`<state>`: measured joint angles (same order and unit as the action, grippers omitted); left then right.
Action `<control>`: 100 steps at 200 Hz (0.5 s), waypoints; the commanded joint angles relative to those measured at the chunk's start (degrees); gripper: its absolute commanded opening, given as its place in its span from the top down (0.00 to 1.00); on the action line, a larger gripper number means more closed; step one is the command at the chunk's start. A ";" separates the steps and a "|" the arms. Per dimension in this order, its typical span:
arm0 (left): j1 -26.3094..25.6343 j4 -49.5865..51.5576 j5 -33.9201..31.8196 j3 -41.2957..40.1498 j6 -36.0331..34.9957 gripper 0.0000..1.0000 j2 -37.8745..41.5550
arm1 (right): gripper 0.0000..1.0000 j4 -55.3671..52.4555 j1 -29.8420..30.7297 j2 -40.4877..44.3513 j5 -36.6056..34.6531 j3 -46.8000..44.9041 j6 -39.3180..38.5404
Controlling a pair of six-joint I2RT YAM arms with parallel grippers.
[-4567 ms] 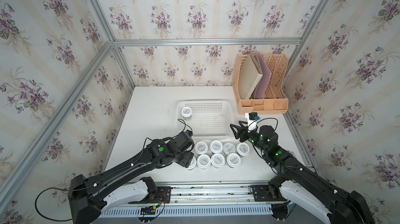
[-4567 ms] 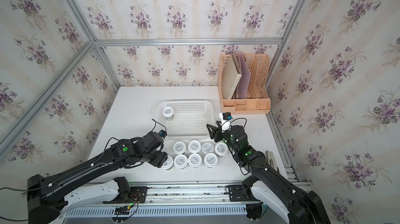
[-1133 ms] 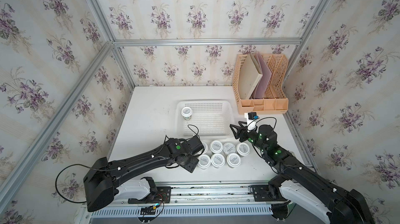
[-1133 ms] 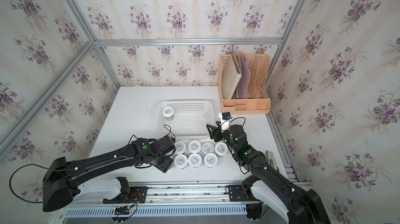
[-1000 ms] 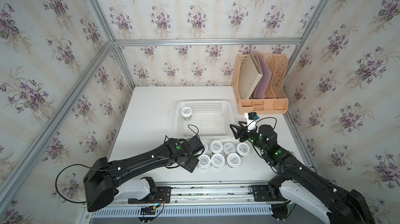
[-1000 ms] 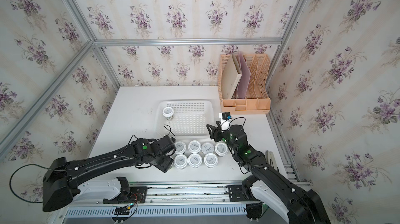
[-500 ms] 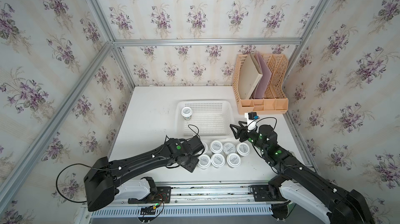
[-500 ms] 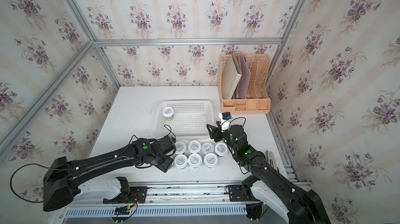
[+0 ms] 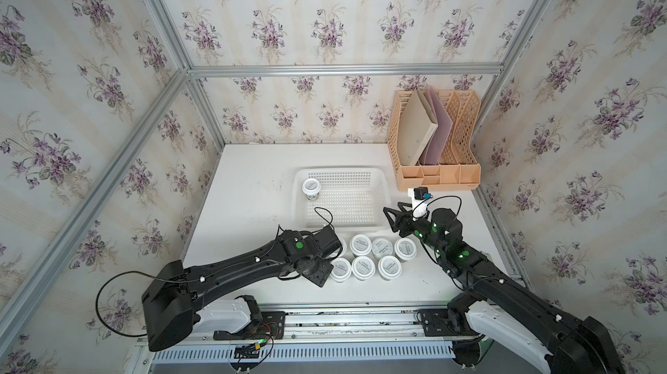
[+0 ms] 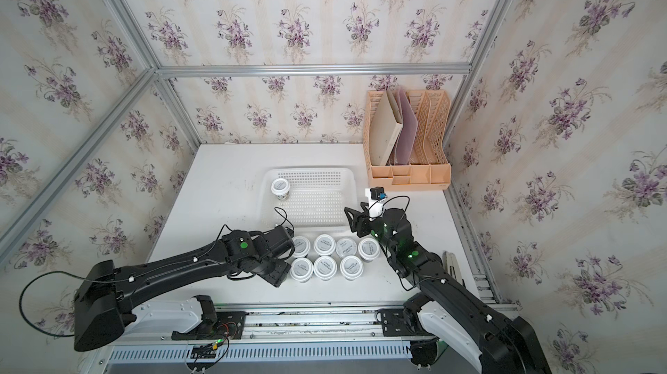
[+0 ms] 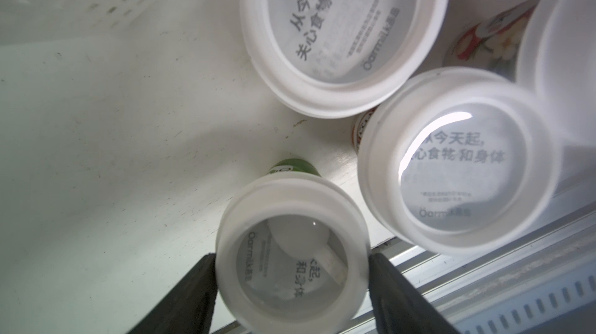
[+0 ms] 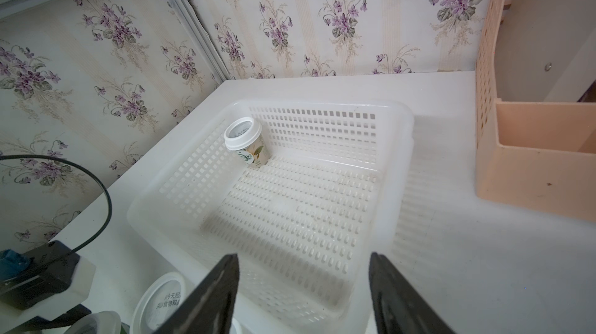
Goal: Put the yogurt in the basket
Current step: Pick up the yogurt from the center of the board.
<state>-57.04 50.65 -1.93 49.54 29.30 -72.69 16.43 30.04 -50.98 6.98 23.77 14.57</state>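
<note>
One yogurt [image 9: 311, 186] stands in the far left corner of the white basket [image 9: 339, 170], also seen in the right wrist view [image 12: 242, 134]. Several more yogurt cups [image 9: 363, 267] stand in two rows on the table in front of the basket. My left gripper [image 11: 292, 261] is at the near left end of the rows. Its black fingers [image 11: 193, 287] touch both sides of one cup's [image 11: 290, 235] white lid. In both top views the gripper's body [image 10: 279, 274] hides that cup. My right gripper [image 12: 304, 268] hangs open and empty over the basket's near right corner [image 9: 395, 218].
A peach-orange file rack [image 9: 438, 177] with folders stands at the back right, close to the basket. The table's front edge and a metal rail [image 11: 483, 268] lie right beside the cup between the fingers. Wallpapered walls enclose the table on three sides.
Since the oldest frames my left arm has stretched farther right, over the front-left cup. Over the last second neither arm has visibly moved.
</note>
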 commanded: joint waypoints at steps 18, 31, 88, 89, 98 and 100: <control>0.00 -0.32 -0.53 0.38 -0.34 0.25 -1.05 | 0.31 0.53 0.10 0.23 -0.06 0.05 -0.46; 0.00 -0.55 -0.44 0.16 -0.38 0.26 -1.13 | 0.31 0.48 0.09 0.22 -0.04 0.05 -0.46; 0.03 0.07 -0.79 -0.24 -0.10 0.28 -0.28 | 0.31 0.58 0.10 0.16 -0.04 0.09 -0.44; 0.06 0.11 -0.79 -0.28 -0.11 0.29 -0.27 | 0.31 0.56 0.06 0.17 -0.04 0.11 -0.43; 0.08 0.26 -0.88 -0.32 -0.21 0.29 0.01 | 0.31 0.53 0.10 0.20 -0.04 0.03 -0.42; 0.08 0.28 -0.94 -0.34 -0.19 0.29 0.13 | 0.31 0.58 0.10 0.21 -0.04 0.04 -0.42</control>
<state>-57.04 50.00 -1.98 49.43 29.30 -73.14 16.43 30.04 -50.94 6.98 23.77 14.57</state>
